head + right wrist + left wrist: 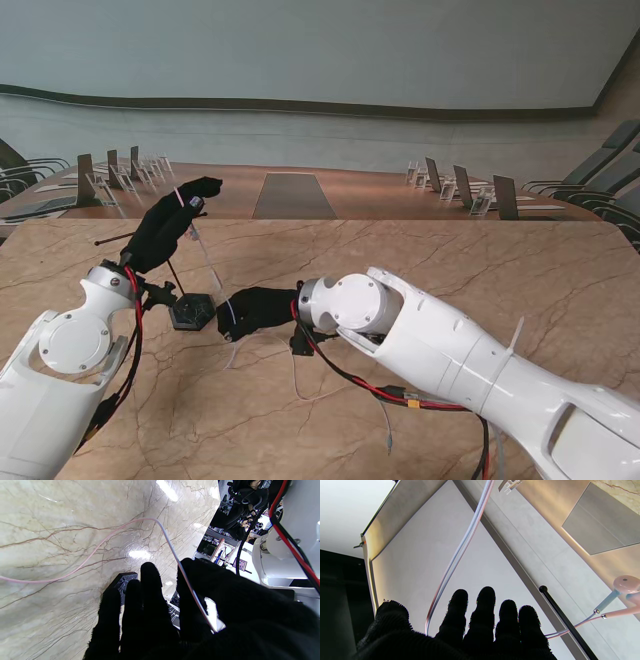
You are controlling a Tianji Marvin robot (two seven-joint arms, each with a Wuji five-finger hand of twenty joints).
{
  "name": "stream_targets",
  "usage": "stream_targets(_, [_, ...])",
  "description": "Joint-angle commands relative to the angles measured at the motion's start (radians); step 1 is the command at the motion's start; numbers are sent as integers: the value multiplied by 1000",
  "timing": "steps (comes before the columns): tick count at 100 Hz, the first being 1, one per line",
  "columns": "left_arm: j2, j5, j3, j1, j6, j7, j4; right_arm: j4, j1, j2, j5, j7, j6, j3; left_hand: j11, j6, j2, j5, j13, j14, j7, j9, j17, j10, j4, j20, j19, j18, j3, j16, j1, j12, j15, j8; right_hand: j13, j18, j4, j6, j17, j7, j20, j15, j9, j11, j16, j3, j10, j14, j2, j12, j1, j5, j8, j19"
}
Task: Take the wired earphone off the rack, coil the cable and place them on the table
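Both white arms fill the lower corners of the stand view, and each black-gloved hand has some of the cable. At centre frame the right hand (255, 308) sits low over the surface (450, 255), just beside the rack's (190, 312) black base. Its wrist view shows the thin pink-white cable (160, 527) running between thumb and forefinger, so I read it as only part open, with the cable loose in the gap; the other fingers (150, 580) lie straight and together. From there the cable trails in a slack loop across the marble.

Upper left of the stand view, the left hand (175, 225) is raised near the top of the rack. In its wrist view the doubled cable passes between thumb and forefinger, and two earbuds (626, 583) hang at the right edge of the frame, their leads draped over the rack's thin black bar (560, 615). Whether this hand truly grips the strand or merely has it threaded through is hard to tell; the fingers stand nearly straight.

The earphone looks very light, limp and rather slick, so it will slide through a loose pinch and snag on the bar if pulled sideways. Best hold is probably on the cable just short of the buds, lifting them up and clear of the bar, not tugging from the far end.
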Motion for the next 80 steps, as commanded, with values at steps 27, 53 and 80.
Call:
stream_targets(27, [-2,-4,22,-52,2,-13,34,19,8,-8,3,3,-2,3,-37,-2,-3,16,-26,-43,-17,-22,-15,-18,-16,-32,-40,-53,-17,-13,-27,-19,-25,-8,27,-44,82,-99,9,165,-22,26,27,23,-8,119,32,-12,21,6,62,137,82,45])
stream_targets(53, [-1,9,27,-82,-5,-14,54,21,4,-4,0,5,3,10,-39,-1,-8,23,-30,-52,-19,-18,-13,-21,-16,-53,-84,-54,-17,-15,-35,-22,-32,-10,26,-44,83,-99,7,164,-25,27,29,25,-7,121,34,-10,20,6,62,138,83,47])
stream_targets(80, [-1,10,23,-105,-4,-20,75,21,5,-3,-1,4,2,11,-40,1,-11,28,-47,-68,-22,-24,-6,-26,-16,-64,-144,-70,-16,-20,-31,-23,-38,-13,26,-48,83,-99,5,164,-31,27,29,26,-7,121,36,-9,19,6,62,138,84,47])
